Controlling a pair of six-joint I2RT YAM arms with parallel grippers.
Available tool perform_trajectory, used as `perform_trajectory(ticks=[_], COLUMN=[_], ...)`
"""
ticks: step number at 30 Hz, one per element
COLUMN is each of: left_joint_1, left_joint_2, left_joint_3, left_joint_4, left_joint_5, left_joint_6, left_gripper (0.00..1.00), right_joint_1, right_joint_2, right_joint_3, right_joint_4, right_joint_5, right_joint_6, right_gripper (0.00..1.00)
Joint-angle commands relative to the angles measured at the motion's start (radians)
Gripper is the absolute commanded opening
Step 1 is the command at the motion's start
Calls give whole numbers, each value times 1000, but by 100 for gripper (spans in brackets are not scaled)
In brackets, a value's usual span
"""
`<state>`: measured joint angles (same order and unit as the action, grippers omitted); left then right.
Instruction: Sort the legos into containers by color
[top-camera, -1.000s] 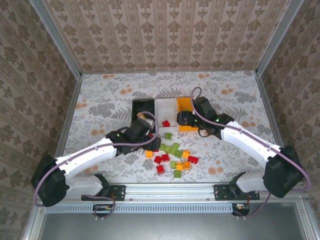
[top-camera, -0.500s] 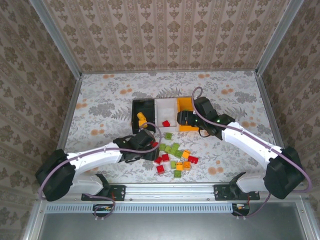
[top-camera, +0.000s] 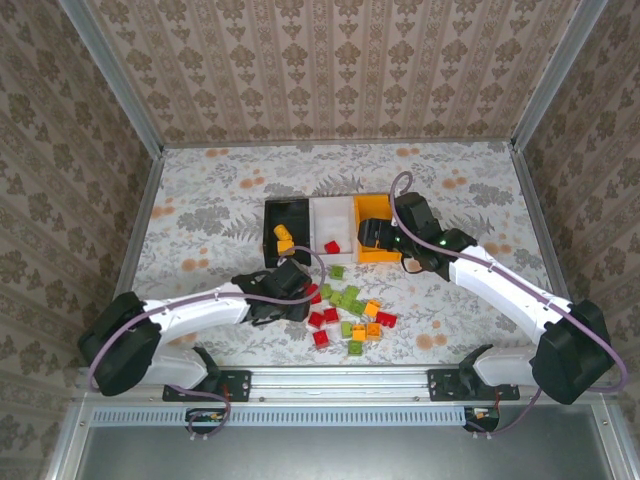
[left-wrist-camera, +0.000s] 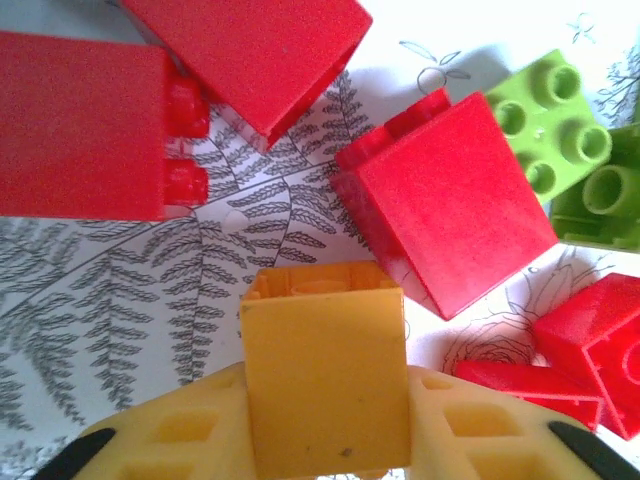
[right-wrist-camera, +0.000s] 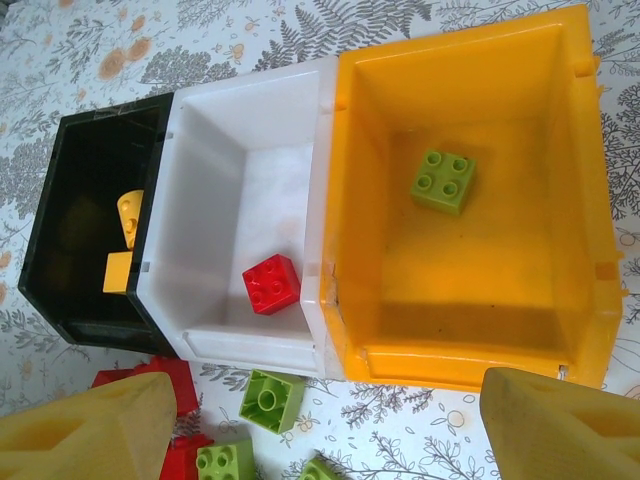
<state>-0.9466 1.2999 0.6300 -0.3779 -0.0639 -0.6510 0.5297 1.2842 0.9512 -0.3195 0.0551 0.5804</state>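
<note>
Floral-print surface (top-camera: 200, 200) carries everything. L arm (top-camera: 190, 312) reaches in low from the near left. R arm (top-camera: 500, 285) stretches from the near right up to the bins.

3 bins sit side by side, touching, mid-surface: black bin (right-wrist-camera: 70, 190) on the left, white bin (right-wrist-camera: 215, 150) in the middle, orange bin (right-wrist-camera: 500, 280) on the right. Loose pile (top-camera: 348, 308) of red, green & yellow-orange legos lies on the surface just in front of the bins, btwn the two arms.

R fingers (right-wrist-camera: 90, 435) stand wide apart w/ nothing btwn them, hanging above the near edge of the white & orange bins. L fingers (left-wrist-camera: 170, 440) are down at the left edge of the pile, clamped on a yellow-orange brick (left-wrist-camera: 325, 375), one finger each side. Can't tell if it's off the surface. Red neighbours (left-wrist-camera: 445, 200) lie close round it, w/ a green neighbour (left-wrist-camera: 545, 115) just past them.

Inside the bins: black holds 2 yellow-orange pcs (right-wrist-camera: 128, 215), white holds 1 red brick (right-wrist-camera: 271, 283), orange holds 1 green brick (right-wrist-camera: 443, 181).
</note>
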Motion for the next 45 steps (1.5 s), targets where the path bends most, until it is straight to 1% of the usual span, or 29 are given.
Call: perform_trajectory(ticks=[1, 3, 6, 8, 11, 16, 19, 20, 22, 24, 28, 31, 32, 33, 35, 39, 42, 45], left_joint_1=[24, 78, 200, 264, 340, 396, 417, 422, 429, 430, 418, 393, 379, 362, 320, 208, 136, 98], left_joint_2=[-86, -146, -160, -109, 12, 229, 323, 347, 374, 372, 294, 183, 142, 100, 28, -104, -205, -311], left_joint_3=[66, 107, 185, 253, 343, 486, 542, 553, 573, 584, 577, 557, 545, 529, 498, 405, 303, 185], left_joint_4=[-92, -120, -115, -104, -51, -32, -35, -34, -31, -22, 10, 19, 22, 25, 28, 17, 11, 6], left_joint_5=[-55, -76, -42, -40, 1, 19, 19, 18, 29, 49, 94, 117, 121, 124, 119, 32, -65, -125], left_joint_6=[32, 71, 136, 178, 216, 237, 231, 229, 223, 211, 185, 173, 170, 168, 167, 168, 153, 112], left_gripper=[31, 30, 31, 31, 31, 32, 35, 38, 47, 62, 74, 81, 94, 100, 100, 100, 100, 100], right_joint_1=[-10, -11, -11, -11, -13, -13, -13, -13, -13, -13, -10, 10, 22, 37, 66, 132, 188, 234], right_joint_2=[-26, -29, -28, -27, -28, -49, -67, -72, -76, -83, -92, -79, -71, -60, -33, 33, 62, 101], right_joint_3=[-13, -14, -26, -35, -44, -62, -92, -99, -111, -127, -158, -177, -185, -191, -195, -176, -159, -130], right_joint_4=[-5, -5, -3, 0, -9, -49, -60, -68, -84, -98, -113, -119, -119, -116, -104, -49, 34, 85], right_joint_5=[8, 8, 9, 9, 12, 14, -1, -8, -22, -37, -80, -126, -134, -139, -148, -146, -91, 8], right_joint_6=[9, 10, 19, 26, 32, 29, 26, 25, 19, 17, 12, 13, 13, 9, -1, 11, 81, 158], right_gripper=[81, 81, 81, 81, 81, 81, 81, 81, 81, 81, 81, 81, 81, 81, 81, 80, 81, 81])
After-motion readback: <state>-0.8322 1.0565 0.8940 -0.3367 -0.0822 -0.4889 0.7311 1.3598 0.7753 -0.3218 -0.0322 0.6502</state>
